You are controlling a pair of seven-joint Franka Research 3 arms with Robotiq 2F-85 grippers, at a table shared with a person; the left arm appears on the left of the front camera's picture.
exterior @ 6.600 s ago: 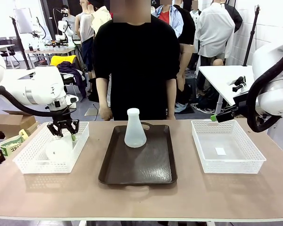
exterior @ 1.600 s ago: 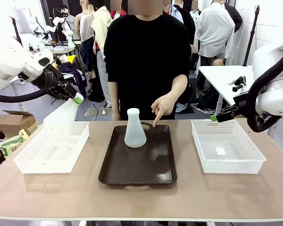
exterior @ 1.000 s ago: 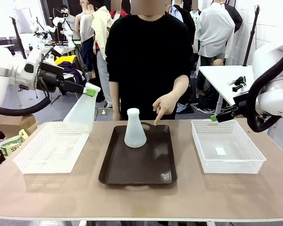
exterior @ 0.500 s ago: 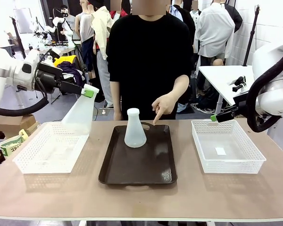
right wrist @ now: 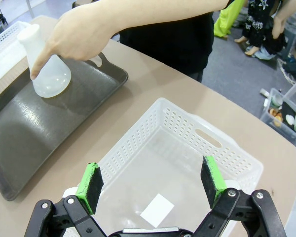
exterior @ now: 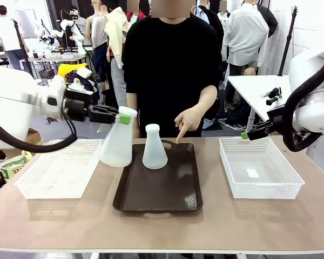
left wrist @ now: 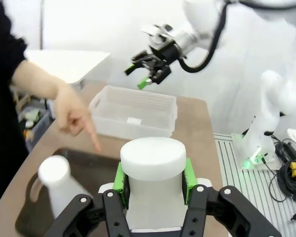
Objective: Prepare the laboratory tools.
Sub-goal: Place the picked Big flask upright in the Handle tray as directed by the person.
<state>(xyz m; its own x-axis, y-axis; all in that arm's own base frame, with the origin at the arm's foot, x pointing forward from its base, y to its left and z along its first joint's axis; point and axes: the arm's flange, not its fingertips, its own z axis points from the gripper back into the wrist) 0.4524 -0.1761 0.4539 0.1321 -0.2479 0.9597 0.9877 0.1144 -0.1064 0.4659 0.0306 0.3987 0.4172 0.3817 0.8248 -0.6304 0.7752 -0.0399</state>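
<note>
1. Translucent whitish plastic, the carried flask (exterior: 117,144) hangs by its neck from the left gripper (exterior: 123,118), whose green pads (left wrist: 119,177) are clamped on either side of the neck just under the rim; its wide base is off the table, over the left edge of the dark brown tray (exterior: 173,195)
2. The standing flask (exterior: 154,148) sits upright on the tray toward its 12 o'clock end, just at 3 o'clock of the carried flask
3. The person's hand (exterior: 188,122) points a finger down at the tray's far rim, at 3 o'clock of the standing flask
4. The right gripper (right wrist: 151,188) is spread wide with nothing between its pads, above the right white basket (right wrist: 236,158)
5. The left white basket (exterior: 38,183) lies at 9 o'clock of the tray
</note>
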